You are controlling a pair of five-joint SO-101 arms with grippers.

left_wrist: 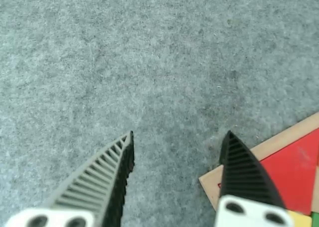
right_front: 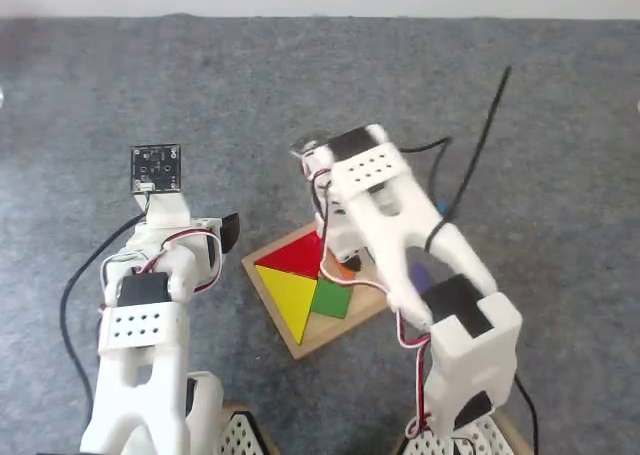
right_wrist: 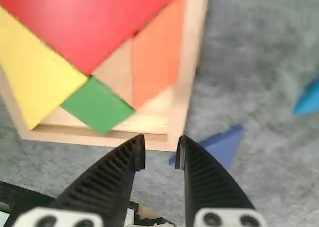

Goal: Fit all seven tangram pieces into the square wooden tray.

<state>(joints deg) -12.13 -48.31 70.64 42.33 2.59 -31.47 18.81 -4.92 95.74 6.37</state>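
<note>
Square wooden tray (right_wrist: 194, 62) partly filled on grey felt (right_front: 250, 105)

A red triangle (right_front: 295, 255), a yellow triangle (right_front: 290, 295), an orange piece (right_wrist: 154, 67) and a green square (right_front: 332, 300) are laid in the tray. A dark blue triangle (right_wrist: 219, 144) is seen on the felt just beside the rim, and a light blue piece (right_wrist: 309, 100) lies farther off. The left gripper (left_wrist: 179, 137) is spread wide by a tray corner. The right gripper (right_wrist: 159, 139) is held narrowly parted, with nothing gripped, over the rim.

Perhaps a robotics lab: grey felt-covered table (right_front: 250, 85) (black cable (right_front: 490, 125) trailing across).
</note>
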